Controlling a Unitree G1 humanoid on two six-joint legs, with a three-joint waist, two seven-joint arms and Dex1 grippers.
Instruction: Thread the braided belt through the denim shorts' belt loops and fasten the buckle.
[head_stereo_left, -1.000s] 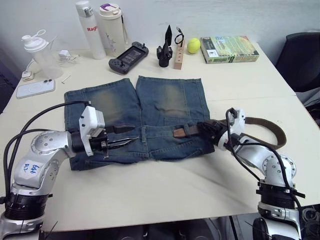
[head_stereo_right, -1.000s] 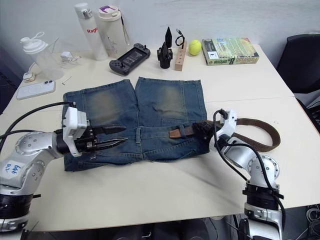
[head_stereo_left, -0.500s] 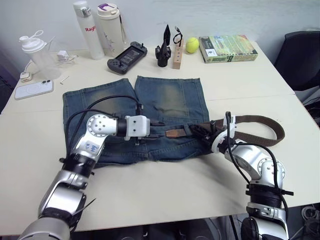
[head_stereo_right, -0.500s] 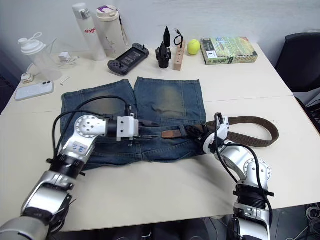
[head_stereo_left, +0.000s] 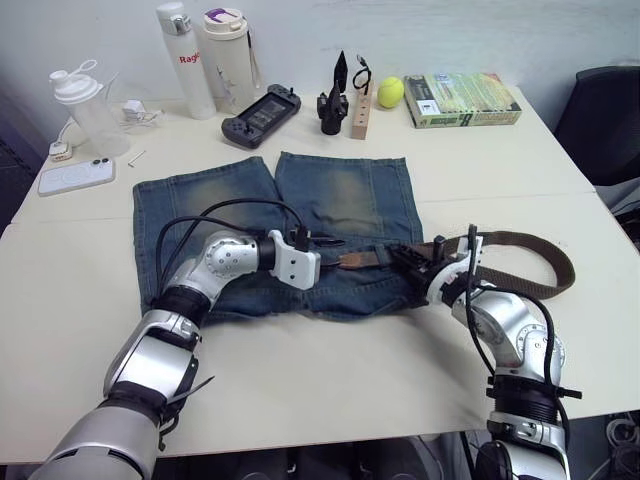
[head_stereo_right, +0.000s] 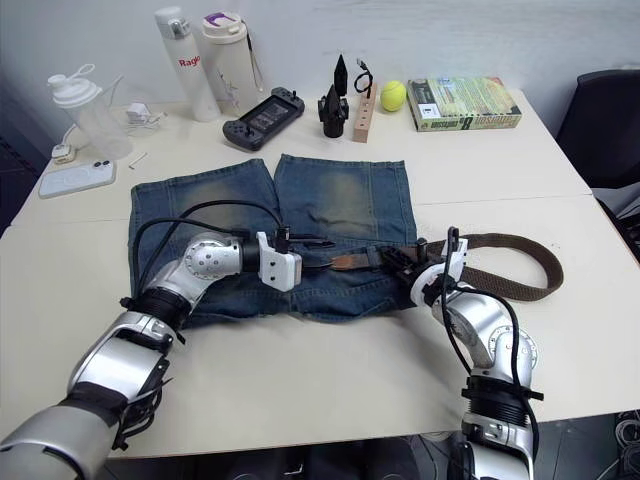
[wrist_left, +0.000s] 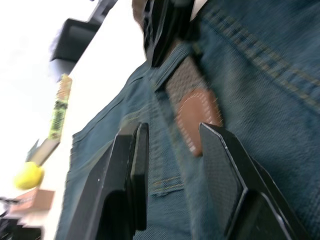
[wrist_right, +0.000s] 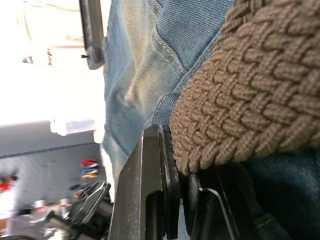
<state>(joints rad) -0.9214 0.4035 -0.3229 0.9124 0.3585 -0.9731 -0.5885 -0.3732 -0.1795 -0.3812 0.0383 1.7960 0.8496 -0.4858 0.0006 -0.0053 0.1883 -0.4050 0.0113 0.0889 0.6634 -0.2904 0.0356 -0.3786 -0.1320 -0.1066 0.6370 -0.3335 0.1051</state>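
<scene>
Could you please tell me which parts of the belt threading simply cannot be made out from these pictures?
- The buckle: not identifiable in either eye view; the braided belt loops behind the right arm, which covers its end.
- The belt loops: too small in the eye views to tell which ones the strap has passed on the denim shorts.
- Left wrist view: the tan tip lies between the open left gripper fingers; contact unclear.
- Right gripper: pinches the strap.

A cream table (head_stereo_left: 300, 380) stands against a pale wall (head_stereo_left: 450, 30), black chair (head_stereo_left: 600, 110) beside.
</scene>
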